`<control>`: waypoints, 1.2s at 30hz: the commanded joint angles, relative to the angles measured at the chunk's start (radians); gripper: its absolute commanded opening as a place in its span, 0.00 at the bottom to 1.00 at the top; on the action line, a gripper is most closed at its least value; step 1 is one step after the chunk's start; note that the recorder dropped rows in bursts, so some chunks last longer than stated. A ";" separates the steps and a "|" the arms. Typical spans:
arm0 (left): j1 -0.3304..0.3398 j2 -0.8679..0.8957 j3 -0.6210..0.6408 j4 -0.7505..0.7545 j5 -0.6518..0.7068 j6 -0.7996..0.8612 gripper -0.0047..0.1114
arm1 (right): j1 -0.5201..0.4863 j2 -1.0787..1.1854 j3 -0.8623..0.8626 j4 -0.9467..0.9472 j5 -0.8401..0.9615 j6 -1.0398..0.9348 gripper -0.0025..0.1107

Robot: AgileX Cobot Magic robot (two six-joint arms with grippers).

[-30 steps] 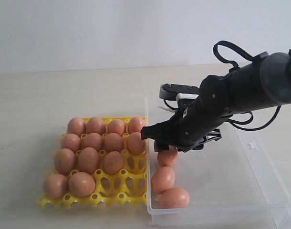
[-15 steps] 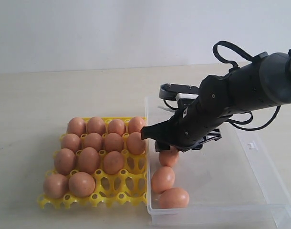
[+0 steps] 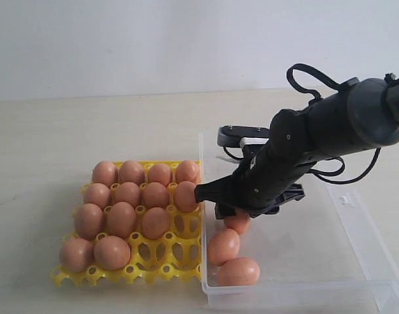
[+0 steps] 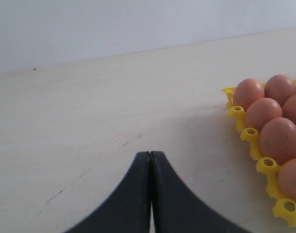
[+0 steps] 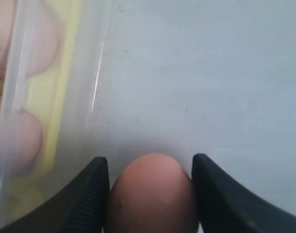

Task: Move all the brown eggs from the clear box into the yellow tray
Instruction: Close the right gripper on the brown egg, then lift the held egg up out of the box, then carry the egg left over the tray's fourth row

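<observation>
Two loose eggs [image 3: 224,246] lie in the box [image 3: 304,248], seven-o'clock corner; just beyond, the right gripper [image 5: 150,159] clasps a third egg [image 5: 153,194] — fingers [image 5: 90,199] wide, touching both sides; tray [image 3: 150,252] at nine o'clock holds thirteen; left gripper [image 4: 150,158] closed, empty.

The eggs [image 3: 127,194] are a smooth orange-brown, some a shade paler and pinker than others. The tray [image 3: 161,256] is bright yellow all over. The box [image 3: 356,229] is clear and colourless with whitish glints along its rim; in the right wrist view the yellow and brown behind its wall show as washed-out blurs. The arm [image 3: 317,140] is black, with a greyish bracket [image 3: 233,133] at its end. The left gripper [image 4: 150,155] and right gripper [image 5: 150,162] are plain matte black. The egg [image 5: 150,199] between the right one's fingers is even orange-brown with a tiny dark speck. The table [image 3: 88,124] is pale beige with faint grain and small dark marks, the wall [image 3: 154,39] plain off-white
</observation>
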 commanded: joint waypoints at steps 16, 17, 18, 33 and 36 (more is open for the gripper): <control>-0.003 0.002 -0.004 -0.002 -0.012 -0.004 0.04 | -0.002 -0.116 0.000 -0.083 -0.047 -0.097 0.02; -0.003 0.002 -0.004 -0.002 -0.012 -0.004 0.04 | 0.003 -0.142 0.010 -0.088 -0.059 -0.097 0.02; -0.003 0.002 -0.004 -0.002 -0.012 -0.004 0.04 | 0.008 -0.164 0.020 -0.088 -0.077 -0.097 0.02; -0.003 0.002 -0.004 -0.002 -0.012 -0.004 0.04 | 0.362 -0.361 0.180 -0.088 -0.472 -0.026 0.02; -0.003 0.002 -0.004 -0.002 -0.012 -0.004 0.04 | 0.426 -0.289 0.180 -0.088 -0.530 0.034 0.02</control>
